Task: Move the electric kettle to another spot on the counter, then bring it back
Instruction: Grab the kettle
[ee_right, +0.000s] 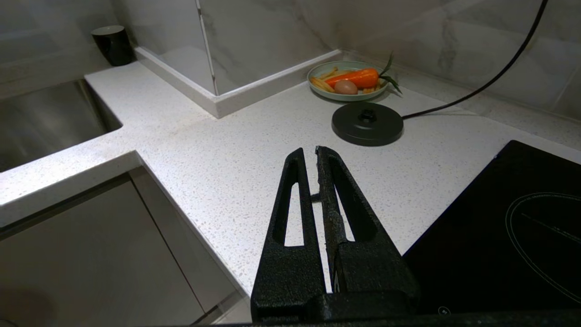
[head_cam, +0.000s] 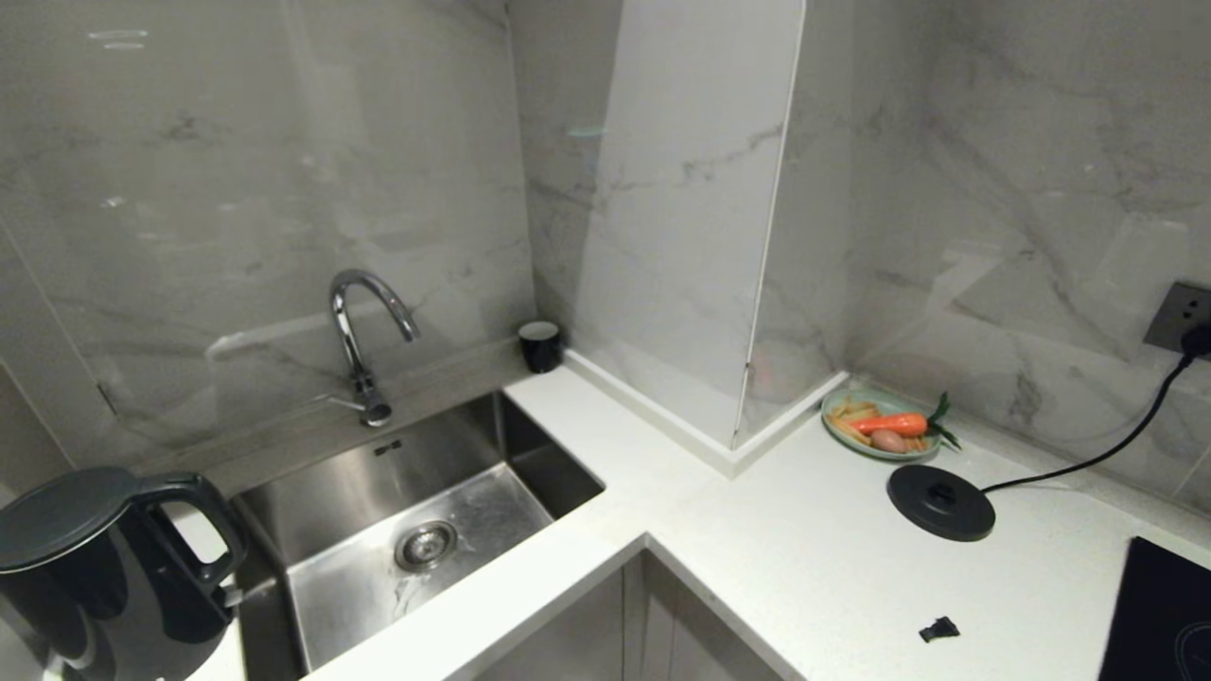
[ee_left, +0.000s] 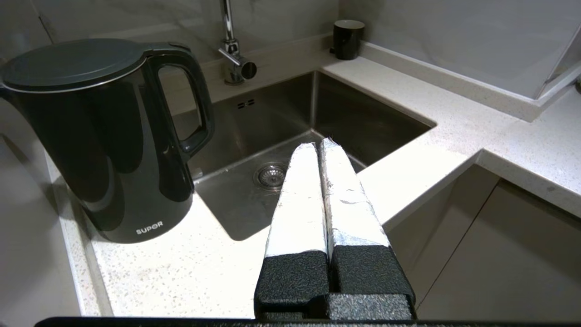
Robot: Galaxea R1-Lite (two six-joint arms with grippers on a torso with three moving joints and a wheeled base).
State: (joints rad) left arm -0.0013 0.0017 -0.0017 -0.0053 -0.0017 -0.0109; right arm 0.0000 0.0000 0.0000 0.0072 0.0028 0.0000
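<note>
Left pincer [ee_left: 317, 147] closed, level beside the electric kettle [ee_left: 104, 136].

Electric kettle [ee_left: 109, 136], glossy black: white lettering "SUPOR" low on the body, near the base, at about 6 o'clock on its visible face. No other text, number or sign is legible.

In the head view the electric kettle [head_cam: 104, 567] is cut off by the left and bottom edges, so its base and lettering are out of sight. The cooktop [head_cam: 1159, 615] runs off the lower right corner. The wall socket [head_cam: 1181, 317] is clipped at the right edge. A small black scrap [head_cam: 938, 629] on the counter [head_cam: 804, 530] is too small to identify.
</note>
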